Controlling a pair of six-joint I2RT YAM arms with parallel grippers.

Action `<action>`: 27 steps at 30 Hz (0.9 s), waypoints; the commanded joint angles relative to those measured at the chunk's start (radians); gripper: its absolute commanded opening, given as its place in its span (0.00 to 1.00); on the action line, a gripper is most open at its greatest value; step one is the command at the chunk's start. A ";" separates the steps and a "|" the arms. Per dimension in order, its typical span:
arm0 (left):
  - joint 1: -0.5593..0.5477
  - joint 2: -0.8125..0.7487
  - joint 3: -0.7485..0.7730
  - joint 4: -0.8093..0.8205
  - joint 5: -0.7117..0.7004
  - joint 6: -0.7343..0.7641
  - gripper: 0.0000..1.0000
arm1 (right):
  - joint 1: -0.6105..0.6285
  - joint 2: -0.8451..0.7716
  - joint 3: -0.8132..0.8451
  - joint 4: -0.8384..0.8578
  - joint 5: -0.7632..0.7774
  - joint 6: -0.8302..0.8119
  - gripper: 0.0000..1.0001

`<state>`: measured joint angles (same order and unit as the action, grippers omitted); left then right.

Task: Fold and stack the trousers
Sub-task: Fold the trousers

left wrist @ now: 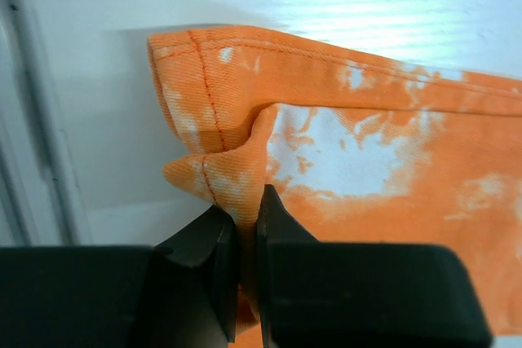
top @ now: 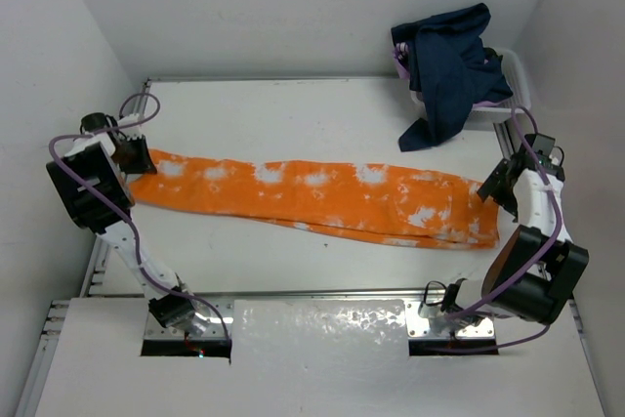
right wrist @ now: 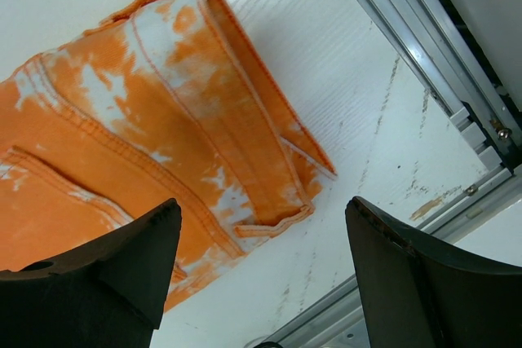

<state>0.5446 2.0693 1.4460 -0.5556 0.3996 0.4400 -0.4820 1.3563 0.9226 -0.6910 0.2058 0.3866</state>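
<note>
The trousers (top: 322, 197) lay stretched across the table (top: 293, 114), legs together. The left gripper (left wrist: 249, 213) pinched the hem at their left end. The right gripper (right wrist: 263, 209) hung over the waistband end, fingers spread wide. At the far right corner, dark clothes (top: 449, 65) draped a basket (top: 516, 65).

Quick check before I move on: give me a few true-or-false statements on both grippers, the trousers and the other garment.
1. The left gripper is shut on a hem corner of the trousers. True.
2. The right gripper is clamped on the waistband. False: its jaws stand wide open at the waist end, holding nothing.
3. The trousers lie stretched out long across the table. True.
4. The dark blue garment lies on top of the trousers. False: it hangs over the white bin at the far right corner, apart from them.
</note>
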 commanded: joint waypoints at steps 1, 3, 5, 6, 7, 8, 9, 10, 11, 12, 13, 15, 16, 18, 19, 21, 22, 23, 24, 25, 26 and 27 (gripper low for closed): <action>-0.015 -0.084 0.010 -0.070 0.096 -0.017 0.00 | 0.000 -0.031 0.053 0.018 -0.006 -0.028 0.78; -0.021 -0.097 0.024 -0.093 0.078 0.019 0.00 | 0.000 -0.036 0.067 0.019 -0.008 -0.035 0.78; -0.023 -0.113 0.005 -0.083 0.067 0.025 0.00 | -0.001 -0.040 0.081 0.019 -0.016 -0.041 0.78; -0.023 -0.113 0.001 -0.081 0.059 0.023 0.00 | 0.000 -0.042 0.085 0.019 -0.020 -0.045 0.78; -0.023 -0.106 -0.004 -0.083 0.055 0.020 0.00 | 0.000 -0.043 0.091 0.019 -0.025 -0.046 0.78; -0.021 -0.106 -0.006 -0.086 0.051 0.013 0.00 | 0.002 -0.045 0.100 0.018 -0.029 -0.046 0.78; -0.021 -0.113 -0.006 -0.087 0.047 0.008 0.00 | 0.000 -0.048 0.105 0.016 -0.039 -0.049 0.78; -0.021 -0.124 -0.004 -0.084 0.045 0.005 0.00 | 0.000 -0.051 0.110 0.015 -0.045 -0.049 0.78; -0.023 -0.138 0.002 -0.084 0.044 -0.006 0.00 | 0.003 -0.054 0.120 0.013 -0.049 -0.051 0.78; -0.025 -0.156 0.013 -0.089 0.051 -0.004 0.00 | 0.006 -0.057 0.127 0.010 -0.052 -0.052 0.78; -0.031 -0.191 0.043 -0.095 0.054 -0.001 0.00 | 0.019 -0.063 0.136 0.008 -0.054 -0.052 0.79; -0.044 -0.225 0.089 -0.139 0.099 0.020 0.00 | 0.037 -0.072 0.139 0.011 -0.057 -0.051 0.79; -0.055 -0.253 0.137 -0.156 0.116 0.029 0.00 | 0.058 -0.074 0.142 0.013 -0.055 -0.048 0.79; -0.092 -0.274 0.200 -0.211 0.159 0.043 0.00 | 0.075 -0.082 0.145 0.019 -0.057 -0.037 0.80; -0.119 -0.287 0.217 -0.234 0.172 0.046 0.00 | 0.094 -0.085 0.145 0.022 -0.060 -0.032 0.80; -0.152 -0.305 0.252 -0.285 0.220 0.045 0.00 | 0.109 -0.094 0.142 0.030 -0.062 -0.023 0.80; -0.169 -0.313 0.255 -0.294 0.235 0.037 0.00 | 0.120 -0.098 0.139 0.034 -0.065 -0.022 0.80; -0.204 -0.322 0.255 -0.306 0.264 0.019 0.00 | 0.125 -0.102 0.134 0.039 -0.078 -0.020 0.81; -0.222 -0.340 0.251 -0.311 0.275 0.011 0.00 | 0.129 -0.109 0.131 0.050 -0.085 -0.015 0.81; -0.268 -0.348 0.248 -0.317 0.278 -0.001 0.00 | 0.137 -0.114 0.122 0.054 -0.089 -0.012 0.81; -0.294 -0.357 0.240 -0.319 0.275 -0.010 0.00 | 0.140 -0.118 0.116 0.061 -0.104 -0.011 0.81; -0.317 -0.379 0.222 -0.317 0.272 -0.017 0.00 | 0.144 -0.123 0.110 0.076 -0.112 -0.008 0.81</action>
<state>0.2890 1.7386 1.6775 -0.8295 0.5987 0.4549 -0.3492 1.2690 1.0252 -0.6746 0.1265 0.3595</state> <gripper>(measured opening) 0.076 0.808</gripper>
